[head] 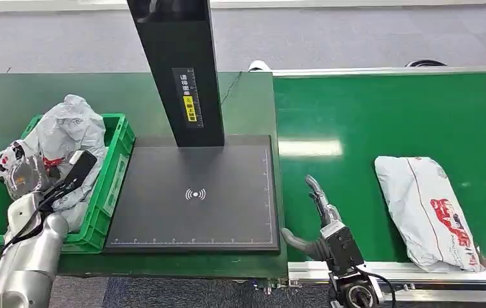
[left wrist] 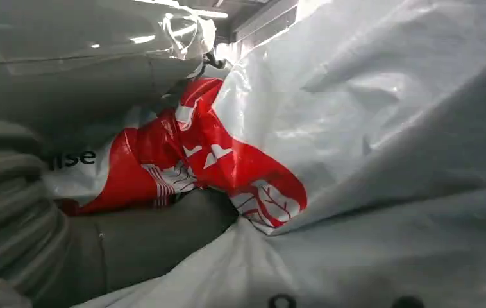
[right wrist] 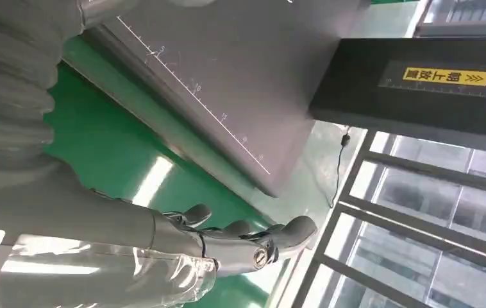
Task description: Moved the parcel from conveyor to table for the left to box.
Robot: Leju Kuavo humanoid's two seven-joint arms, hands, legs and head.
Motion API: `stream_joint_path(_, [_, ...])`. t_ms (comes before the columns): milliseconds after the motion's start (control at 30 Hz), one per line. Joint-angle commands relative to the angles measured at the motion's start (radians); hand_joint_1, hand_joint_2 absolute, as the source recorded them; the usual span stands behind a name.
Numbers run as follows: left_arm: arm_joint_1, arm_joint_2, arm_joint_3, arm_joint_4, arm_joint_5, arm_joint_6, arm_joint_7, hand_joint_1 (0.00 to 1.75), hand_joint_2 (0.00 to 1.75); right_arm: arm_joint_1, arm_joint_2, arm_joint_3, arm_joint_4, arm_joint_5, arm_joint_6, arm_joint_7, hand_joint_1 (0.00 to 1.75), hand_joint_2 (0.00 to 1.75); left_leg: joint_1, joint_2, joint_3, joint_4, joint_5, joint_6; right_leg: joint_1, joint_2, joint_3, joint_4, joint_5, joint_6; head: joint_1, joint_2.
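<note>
A white parcel with red print (head: 429, 212) lies on the green conveyor belt (head: 356, 115), near its front right. My right hand (head: 320, 221) hovers open over the belt's left end, a good gap left of that parcel; its fingers (right wrist: 247, 234) are stretched out with nothing in them. My left hand (head: 27, 178) is down inside the green bin (head: 117, 160) and grips a large crumpled white bag with red print (head: 8, 159). Up close that bag (left wrist: 227, 167) lies against the thumb (left wrist: 150, 224), with its plastic hiding the fingers.
The large white bag (head: 70, 128) fills the back of the bin. A dark scanning pad (head: 195, 218) with a black post (head: 179, 70) stands between the bin and the belt. The conveyor's metal rail (head: 420, 273) runs along the front edge.
</note>
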Motion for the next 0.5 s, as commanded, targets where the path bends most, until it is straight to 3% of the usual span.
stream_joint_path(33, [0.01, 0.025, 0.101, 0.039, 0.054, 0.071, -0.017, 1.75, 1.75, -0.022, 0.002, 0.007, 0.042, -0.004, 0.003, 0.005, 0.0, 1.75, 0.0, 0.004, 0.002, -0.001, 0.0, 0.0, 0.001, 0.002, 0.001, -0.001, 0.001, -0.001, 0.0, 0.0])
stream_joint_path(133, [0.021, 0.022, 0.118, -0.047, 0.072, 0.042, -0.034, 1.75, 1.75, -0.016, 0.005, 0.005, 0.032, -0.009, 0.003, 0.009, 0.0, 1.75, 0.001, 0.004, 0.001, -0.001, 0.0, 0.0, 0.001, 0.002, 0.001, -0.001, 0.001, -0.001, 0.0, 0.0])
stream_joint_path(500, [-0.007, 0.014, 0.079, 0.01, 0.028, 0.009, -0.025, 1.75, 1.75, -0.029, 0.005, -0.004, 0.038, -0.014, 0.006, 0.014, 0.0, 1.75, 0.0, 0.001, -0.001, 0.0, 0.0, 0.0, 0.001, 0.0, -0.001, 0.0, 0.0, 0.0, 0.0, 0.0])
